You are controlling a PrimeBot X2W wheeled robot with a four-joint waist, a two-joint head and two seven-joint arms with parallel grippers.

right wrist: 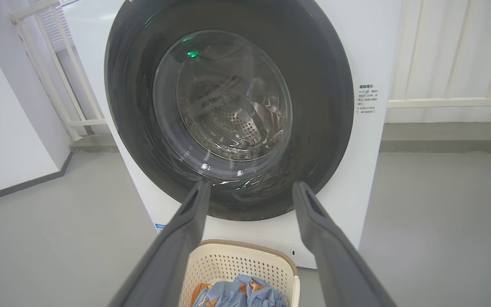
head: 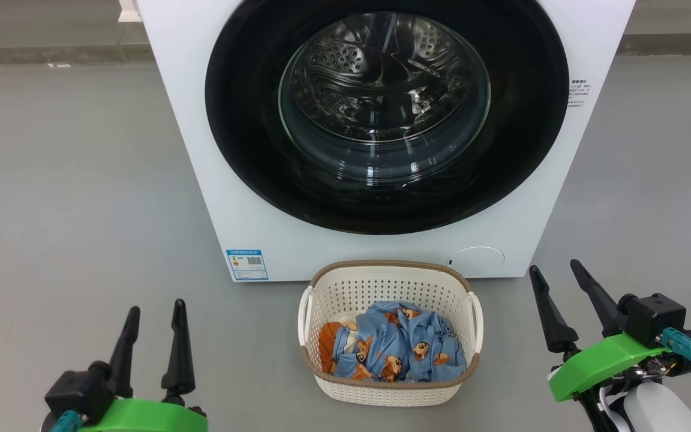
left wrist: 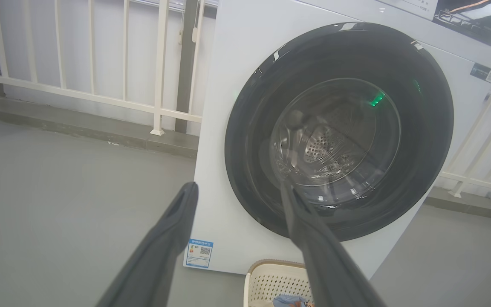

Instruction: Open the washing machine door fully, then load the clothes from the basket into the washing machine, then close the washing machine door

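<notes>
- While the washing machine door [head: 249, 120] is shut, our left gripper [head: 156, 306] and right gripper [head: 555, 265] hang low before it, fingers [head: 177, 348] spread, empty.
- Right one looks nearer that door, we reckon.

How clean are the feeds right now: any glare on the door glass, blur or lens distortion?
Head view: sharp, evenly lit, small white glints on the washing machine door, drum readable through it. Left wrist view: green reflection on the glass, railing leaning from the wide lens, left gripper soft-focused. Right wrist view: green glint near the window's top, right gripper blurred up close.
</notes>
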